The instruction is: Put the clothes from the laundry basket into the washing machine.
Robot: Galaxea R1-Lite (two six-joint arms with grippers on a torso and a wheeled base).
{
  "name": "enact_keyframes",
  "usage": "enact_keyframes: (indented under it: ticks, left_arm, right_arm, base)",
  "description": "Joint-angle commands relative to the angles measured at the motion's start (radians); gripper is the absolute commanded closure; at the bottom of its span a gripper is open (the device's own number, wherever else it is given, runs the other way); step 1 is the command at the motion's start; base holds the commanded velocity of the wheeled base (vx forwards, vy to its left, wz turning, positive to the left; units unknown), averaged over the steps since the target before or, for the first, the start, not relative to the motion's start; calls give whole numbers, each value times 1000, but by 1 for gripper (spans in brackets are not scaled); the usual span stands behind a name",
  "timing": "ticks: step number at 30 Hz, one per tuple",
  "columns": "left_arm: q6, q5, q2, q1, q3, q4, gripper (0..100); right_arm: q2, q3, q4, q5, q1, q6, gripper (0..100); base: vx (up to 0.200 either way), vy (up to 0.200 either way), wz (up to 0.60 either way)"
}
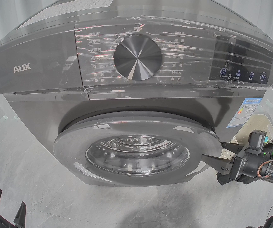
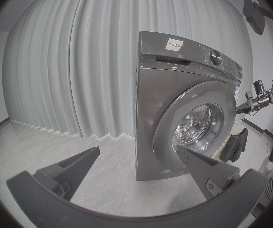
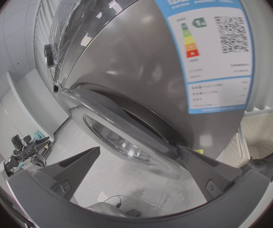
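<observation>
A grey front-loading washing machine [image 1: 136, 89] stands before me, and its round glass door [image 1: 136, 149] sits slightly off the body. My right gripper [image 1: 213, 151] is open at the door's right edge. In the right wrist view the door rim [image 3: 149, 155] passes between the open fingers of that gripper [image 3: 138, 151]. A cream laundry basket [image 3: 263, 133] stands to the right of the machine with dark clothes [image 2: 236, 144] draped over its side. My left gripper [image 1: 10, 198] hangs low on the left, open and holding nothing, well away from the door.
The machine's control panel with its dial [image 1: 137, 57] is wrapped in plastic film. Grey curtains [image 2: 63, 73] hang behind the machine. Bare pale floor [image 1: 32, 162] stretches to the left and front of it.
</observation>
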Motion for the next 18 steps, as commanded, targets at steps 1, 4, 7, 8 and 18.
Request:
enact_keyframes:
  ticks: [1,4,7,8,18]
  left_arm:
    - [-2,0,-18,0,16,0,0]
    - [-2,0,-18,0,16,0,0]
    - [-3,0,-18,0,16,0,0]
    - [-3,0,-16,0,16,0,0]
    - [0,0,-18,0,16,0,0]
  right_arm:
    - [76,5,-42,3,-4,-20,0]
    - [73,9,-48,3,1,-20,0]
    - [65,15,-47,11,1,-20,0]
    - [62,19,-44,17,1,-21,0]
    - [-16,71,-44,40,-10,-43,0]
  base:
    - [0,0,0]
    - [0,0,0]
    - [0,0,0]
    - [0,0,0]
    - [-80,0,0]
